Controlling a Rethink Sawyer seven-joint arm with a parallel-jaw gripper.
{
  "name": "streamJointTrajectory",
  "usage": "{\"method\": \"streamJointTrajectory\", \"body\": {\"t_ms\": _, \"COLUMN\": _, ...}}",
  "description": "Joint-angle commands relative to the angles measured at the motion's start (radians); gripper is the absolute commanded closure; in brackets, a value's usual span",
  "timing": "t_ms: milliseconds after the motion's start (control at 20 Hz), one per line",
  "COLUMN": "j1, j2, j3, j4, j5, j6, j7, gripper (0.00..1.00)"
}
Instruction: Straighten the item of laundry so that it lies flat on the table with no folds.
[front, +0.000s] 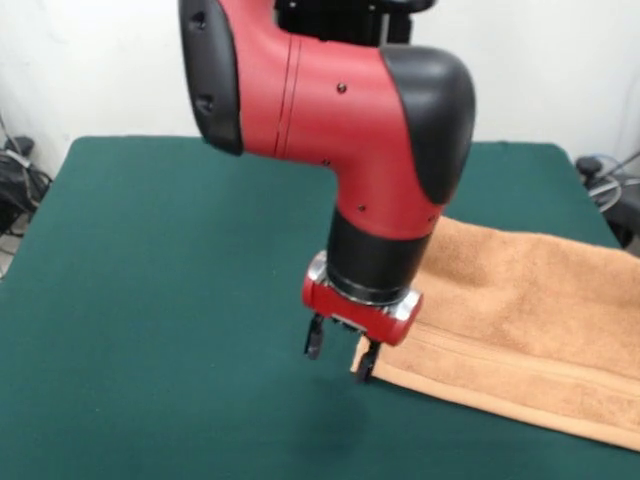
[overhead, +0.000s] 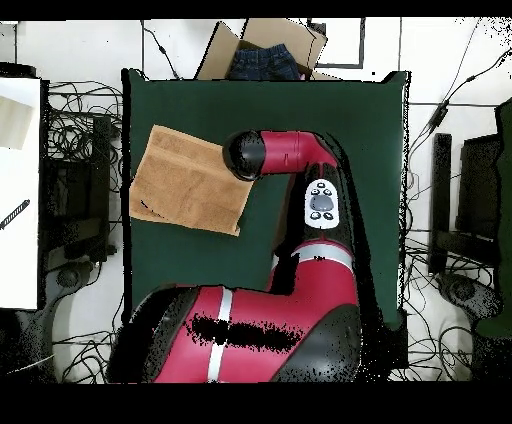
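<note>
Orange-tan towel (front: 520, 320) lies on the green table (front: 150, 300), its near corner just beside the claw (front: 340, 355). Seen from the front, the claw hangs with its two fingers (front: 313, 340) apart, holding nothing, one tip at the towel's edge. From overhead, the arm (overhead: 290, 155) hides the claw, but a cardboard box (overhead: 262, 48) of dark cloth shows beyond the table's far edge.

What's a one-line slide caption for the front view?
Sawyer gripper, fingers open, poised at the near corner of the tan towel on the green table.
</note>
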Motion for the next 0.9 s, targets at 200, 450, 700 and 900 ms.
{"method": "streamJointTrajectory", "body": {"t_ms": 200, "j1": -0.008, "j2": 0.085, "j3": 0.132, "j4": -0.06, "j5": -0.114, "j6": 0.014, "j7": -0.226, "gripper": 0.0}}
{"method": "streamJointTrajectory", "body": {"t_ms": 450, "j1": -0.02, "j2": 0.054, "j3": 0.162, "j4": -0.029, "j5": -0.094, "j6": 0.064, "j7": -0.226, "gripper": 0.0}}
{"method": "streamJointTrajectory", "body": {"t_ms": 700, "j1": -0.04, "j2": -0.004, "j3": 0.195, "j4": -0.024, "j5": -0.059, "j6": 0.174, "j7": -0.261, "gripper": 0.0}}
{"method": "streamJointTrajectory", "body": {"t_ms": 900, "j1": -0.048, "j2": -0.006, "j3": 0.202, "j4": -0.09, "j5": -0.075, "j6": 0.218, "j7": -0.275, "gripper": 0.0}}
